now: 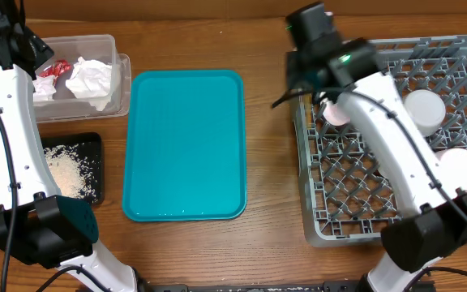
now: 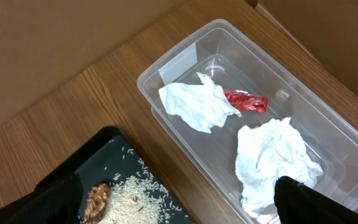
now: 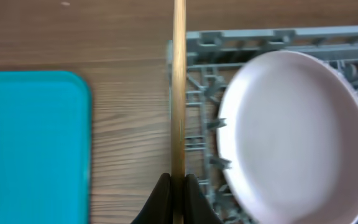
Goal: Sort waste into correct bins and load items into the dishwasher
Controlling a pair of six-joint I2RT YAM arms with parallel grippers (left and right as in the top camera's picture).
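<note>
Overhead: the grey rack [image 1: 339,195] sits right of your teal tray [image 1: 185,146], the clear tub [image 1: 96,45] to its left. Left wrist: your left gripper [image 2: 179,205] gapes wide and empty above the tub's napkins [image 2: 197,102] and red wrapper [image 2: 246,101]. Right wrist: your right gripper [image 3: 178,186] clamps a thin golden stick [image 3: 179,87], and the pink plate [image 3: 291,130] sits in the rack.

right gripper [image 3: 178,184] pinching gold rod [image 3: 179,74], pink plate [image 3: 291,130] in grey rack [image 3: 196,42]

At my right claw [image 3: 179,182] a gold stick [image 3: 179,87], right of it pink plate [image 3: 294,134] on grey grid rack [image 3: 197,43], left teal tray [image 3: 30,143].
</note>
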